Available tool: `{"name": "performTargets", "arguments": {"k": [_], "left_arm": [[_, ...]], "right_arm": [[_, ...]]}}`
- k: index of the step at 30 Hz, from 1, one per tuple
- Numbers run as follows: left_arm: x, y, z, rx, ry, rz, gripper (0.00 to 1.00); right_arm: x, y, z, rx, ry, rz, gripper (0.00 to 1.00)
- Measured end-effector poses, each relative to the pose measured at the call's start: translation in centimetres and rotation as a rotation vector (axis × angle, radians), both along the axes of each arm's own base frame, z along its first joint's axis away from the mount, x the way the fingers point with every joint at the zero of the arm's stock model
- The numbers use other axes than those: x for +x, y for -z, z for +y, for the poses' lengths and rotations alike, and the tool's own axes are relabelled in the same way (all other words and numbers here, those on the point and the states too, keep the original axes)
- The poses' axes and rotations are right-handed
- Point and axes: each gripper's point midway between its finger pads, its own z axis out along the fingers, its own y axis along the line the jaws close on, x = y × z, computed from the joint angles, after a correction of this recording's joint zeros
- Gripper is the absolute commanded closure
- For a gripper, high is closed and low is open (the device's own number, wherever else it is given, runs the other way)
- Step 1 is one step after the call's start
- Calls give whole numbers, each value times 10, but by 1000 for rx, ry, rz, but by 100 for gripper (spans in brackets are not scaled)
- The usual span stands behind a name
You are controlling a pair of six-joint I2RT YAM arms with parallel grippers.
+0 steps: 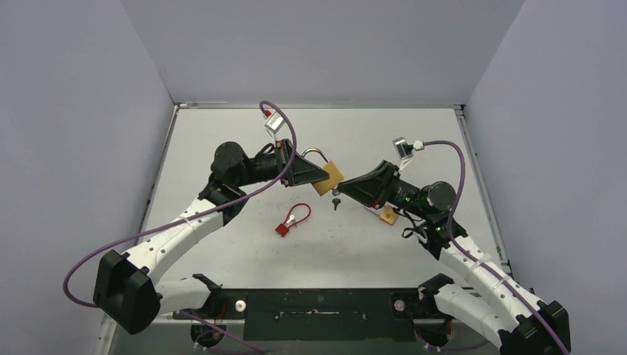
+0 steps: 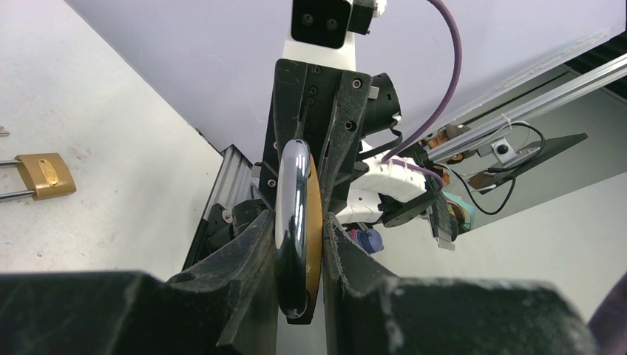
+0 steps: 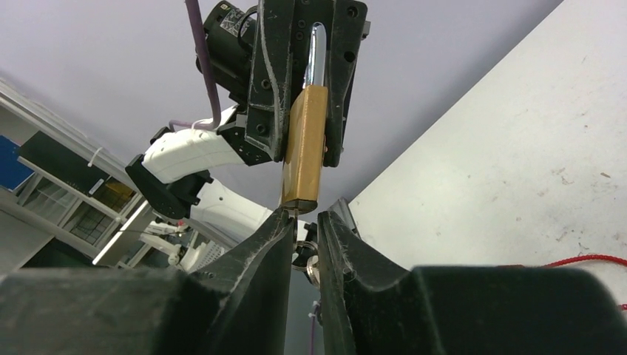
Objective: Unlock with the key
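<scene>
A brass padlock (image 1: 327, 177) with a steel shackle (image 1: 314, 154) is held up off the table, and my left gripper (image 1: 312, 173) is shut on it. The left wrist view shows it edge-on, the padlock (image 2: 315, 211) clamped between both fingers. A black-headed key (image 1: 336, 200) with a ring sticks out of the padlock's lower end. My right gripper (image 1: 345, 186) meets the lock from the right. In the right wrist view its fingers close on the key (image 3: 302, 256) just under the padlock (image 3: 303, 148).
A second brass padlock (image 1: 388, 215) lies on the table under the right arm, also visible as the padlock (image 2: 46, 174) in the left wrist view. A red padlock with a cable shackle lies in front of the left arm. Grey walls enclose the table.
</scene>
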Motion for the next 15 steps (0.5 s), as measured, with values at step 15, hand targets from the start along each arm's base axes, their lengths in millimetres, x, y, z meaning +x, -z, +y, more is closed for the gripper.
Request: {"name": "performTargets", "arguments": {"k": [15], "left_arm": [[0,-1,1,-4,0,-8,100]], "right_arm": [[-10,4,11,-2,-66,13,92]]}}
